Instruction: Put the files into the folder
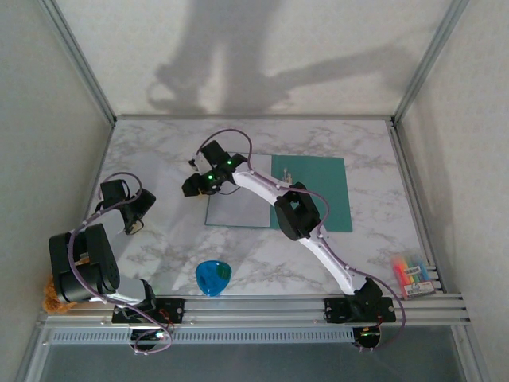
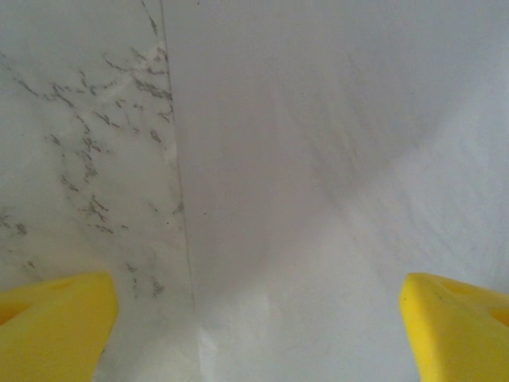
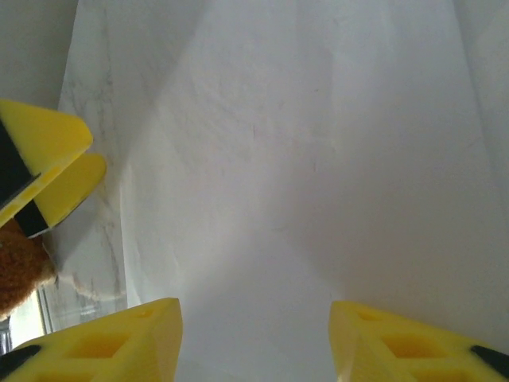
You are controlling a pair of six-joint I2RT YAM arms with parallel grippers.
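Top view: right gripper [image 1: 195,185] over right part of thin pale grey paper sheet [image 1: 238,208], flush against flat teal paper folder [image 1: 322,191].
Left wrist: left gripper [image 2: 254,322] wide, empty.
Right wrist: jaws half-parted over sheet, nothing pinched. Pickup step, I judge; next calls for pinching edge.

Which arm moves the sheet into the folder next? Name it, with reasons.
Probably right: the right gripper hovers open over the sheet beside the folder; the left gripper stands off near the left wall.
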